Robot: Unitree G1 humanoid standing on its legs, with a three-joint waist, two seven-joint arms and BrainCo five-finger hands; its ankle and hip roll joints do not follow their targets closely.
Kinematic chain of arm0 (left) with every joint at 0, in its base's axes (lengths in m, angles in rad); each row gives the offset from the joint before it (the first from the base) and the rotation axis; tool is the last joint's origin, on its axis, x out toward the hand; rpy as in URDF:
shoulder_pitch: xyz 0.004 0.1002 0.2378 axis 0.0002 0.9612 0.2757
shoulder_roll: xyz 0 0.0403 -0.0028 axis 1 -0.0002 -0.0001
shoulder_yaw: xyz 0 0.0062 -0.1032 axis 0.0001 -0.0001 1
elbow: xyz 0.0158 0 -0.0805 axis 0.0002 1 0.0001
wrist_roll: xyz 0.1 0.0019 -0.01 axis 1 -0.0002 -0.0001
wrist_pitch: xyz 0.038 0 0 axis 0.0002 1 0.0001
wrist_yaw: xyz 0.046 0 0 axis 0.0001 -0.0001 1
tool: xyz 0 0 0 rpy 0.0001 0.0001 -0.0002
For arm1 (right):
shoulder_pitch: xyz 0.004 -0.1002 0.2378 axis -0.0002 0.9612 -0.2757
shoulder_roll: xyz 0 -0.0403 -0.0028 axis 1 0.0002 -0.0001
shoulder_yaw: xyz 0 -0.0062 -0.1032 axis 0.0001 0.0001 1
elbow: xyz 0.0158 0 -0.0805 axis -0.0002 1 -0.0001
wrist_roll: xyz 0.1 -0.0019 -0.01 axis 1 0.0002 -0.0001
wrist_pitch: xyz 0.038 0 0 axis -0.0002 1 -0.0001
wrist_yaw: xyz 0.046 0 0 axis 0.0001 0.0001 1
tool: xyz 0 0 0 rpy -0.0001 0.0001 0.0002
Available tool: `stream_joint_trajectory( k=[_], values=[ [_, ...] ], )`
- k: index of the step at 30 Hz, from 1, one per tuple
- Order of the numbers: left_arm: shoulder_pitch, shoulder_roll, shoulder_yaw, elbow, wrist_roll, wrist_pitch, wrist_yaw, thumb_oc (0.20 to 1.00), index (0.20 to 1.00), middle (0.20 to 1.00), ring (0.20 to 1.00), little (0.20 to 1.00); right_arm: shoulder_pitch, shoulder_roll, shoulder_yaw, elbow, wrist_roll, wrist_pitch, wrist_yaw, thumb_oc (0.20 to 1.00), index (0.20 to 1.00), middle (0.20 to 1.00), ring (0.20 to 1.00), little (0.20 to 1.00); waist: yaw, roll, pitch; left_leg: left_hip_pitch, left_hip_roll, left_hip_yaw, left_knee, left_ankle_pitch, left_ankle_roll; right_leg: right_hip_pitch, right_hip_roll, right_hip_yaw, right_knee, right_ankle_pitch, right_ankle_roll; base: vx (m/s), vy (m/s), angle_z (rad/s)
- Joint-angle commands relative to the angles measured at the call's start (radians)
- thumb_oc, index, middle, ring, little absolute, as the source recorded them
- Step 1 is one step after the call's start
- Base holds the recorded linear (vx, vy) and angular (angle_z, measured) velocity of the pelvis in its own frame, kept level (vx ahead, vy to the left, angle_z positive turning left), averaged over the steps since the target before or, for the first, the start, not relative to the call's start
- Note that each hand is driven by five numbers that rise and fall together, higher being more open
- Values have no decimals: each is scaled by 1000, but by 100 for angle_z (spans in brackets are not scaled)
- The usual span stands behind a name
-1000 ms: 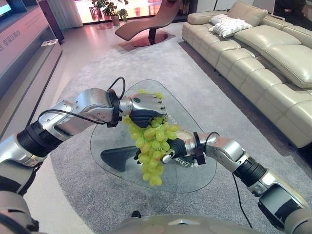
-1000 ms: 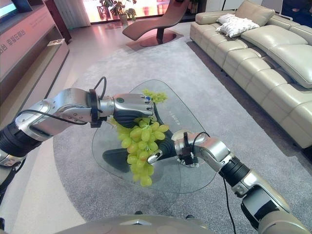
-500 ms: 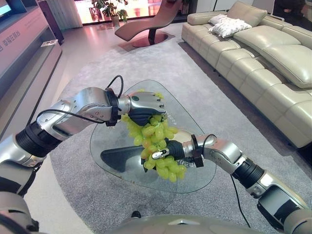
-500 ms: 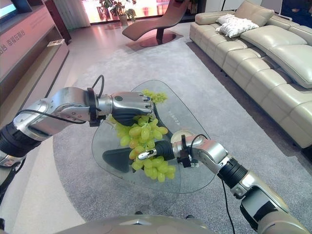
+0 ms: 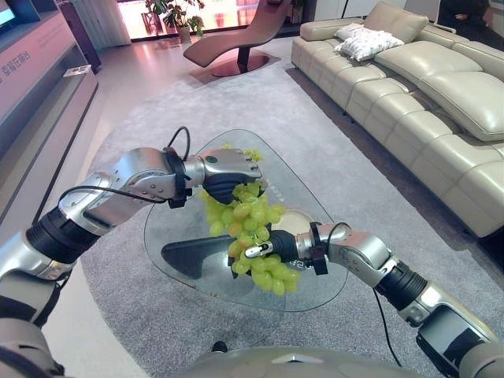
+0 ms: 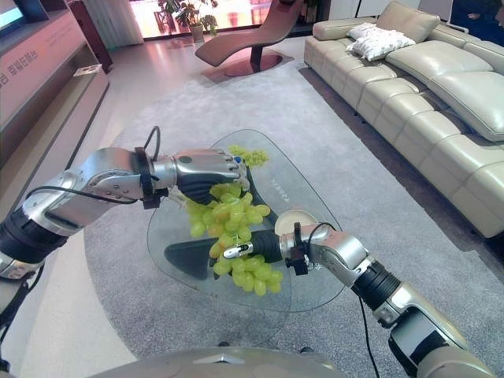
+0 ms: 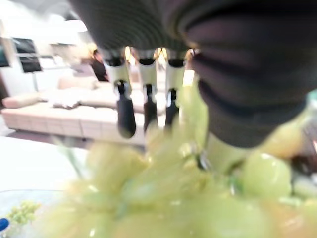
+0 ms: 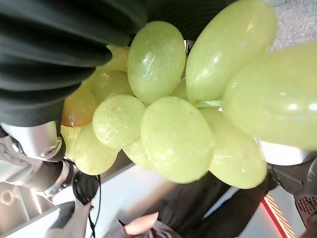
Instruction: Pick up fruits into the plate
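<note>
Gripping grape bunch (image 5: 250, 236): left hand (image 5: 230, 167) above; right hand (image 5: 277, 246) beneath, grip unclear.

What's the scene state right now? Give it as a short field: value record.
held item: bunch of green grapes, lifted above the glass table
left hand: left hand on top of the bunch, fingers curled round its upper part
right hand: right hand under the lower half of the bunch, supporting it; finger pose unclear
plate: pale plate on the table, beside the right wrist, nothing visible on it
other fruit: smaller grape cluster lying at the table's far edge
task status: grapes not yet in the plate
</note>
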Motion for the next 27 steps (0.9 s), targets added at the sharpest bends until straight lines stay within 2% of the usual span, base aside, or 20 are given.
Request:
stream_joint_trajectory(
  k=[1, 4, 8, 10, 11, 14, 16, 18, 22, 27],
  values=[
    [12, 4, 105, 76, -66, 34, 101, 1000, 1000, 1000, 1000, 1000, 10, 3, -101, -70, -4, -92, -17, 200, 200, 200, 200, 200, 15, -51, 13, 57, -63, 1, 4, -140, 42, 30, -19, -25, 5, -28, 30, 39, 29, -2],
    [199, -16, 224, 115, -98, 37, 173, 1000, 1000, 1000, 1000, 1000, 102, -38, -199, -73, -62, -140, -11, 200, 200, 200, 200, 200, 18, -55, 24, 55, -61, 2, 4, -140, 46, 28, -19, -27, 6, -26, 30, 42, 32, -3],
    [413, -73, 329, 185, -142, 44, 260, 1000, 1000, 1000, 1000, 1000, 212, -84, -321, -42, -129, -222, -23, 200, 200, 200, 200, 200, 24, -62, 38, 57, -60, -3, 4, -140, 51, 28, -17, -31, 11, -27, 27, 60, 20, -3],
    [457, -87, 349, 203, -152, 42, 273, 1000, 1000, 1000, 1000, 1000, 237, -91, -348, -34, -128, -239, -31, 200, 200, 200, 200, 200, 25, -64, 41, 57, -60, -5, 4, -140, 52, 27, -16, -33, 13, -27, 25, 51, 8, 0],
    [542, -119, 389, 261, -197, 41, 285, 1000, 1000, 1000, 1000, 1000, 279, -99, -409, -7, -148, -275, -58, 200, 200, 200, 200, 200, 27, -68, 52, 56, -59, -7, 4, -139, 54, 27, -12, -35, 17, -30, 21, 67, 1, 1],
    [636, -183, 437, 360, -305, 53, 272, 1000, 1000, 1000, 1000, 1000, 326, -99, -482, 49, -174, -337, -106, 200, 200, 200, 200, 200, 32, -73, 70, 56, -56, -10, 4, -138, 53, 27, -10, -45, 23, -32, 17, 74, -11, 4],
    [679, -215, 443, 437, -343, 70, 276, 1000, 1000, 1000, 1000, 1000, 345, -101, -518, 78, -187, -368, -157, 200, 200, 200, 200, 200, 34, -74, 83, 54, -55, -15, 4, -137, 52, 25, -9, -48, 26, -33, 16, 60, -12, 9],
    [701, -249, 444, 509, -405, 118, 270, 1000, 1000, 1000, 1000, 1000, 349, -102, -544, 108, -205, -392, -216, 200, 200, 200, 200, 200, 39, -74, 98, 48, -54, -18, 4, -136, 52, 19, -8, -54, 34, -38, 15, 20, -27, 9],
    [681, -349, 416, 739, -493, 178, 298, 1000, 1000, 1000, 1000, 1000, 301, -95, -557, 197, -249, -443, -352, 200, 200, 200, 200, 200, 50, -72, 134, 21, -55, -26, 4, -131, 51, -15, -9, -64, 57, -44, 16, -41, -41, 14],
    [584, -463, 346, 1030, -584, 225, 377, 1000, 1000, 1000, 1000, 1000, 94, -134, -516, 324, -293, -460, -559, 200, 200, 200, 200, 200, 61, -58, 238, -66, -58, -40, 14, -118, 54, -109, -9, -63, 93, -44, 13, -243, -42, 12]
  ],
)
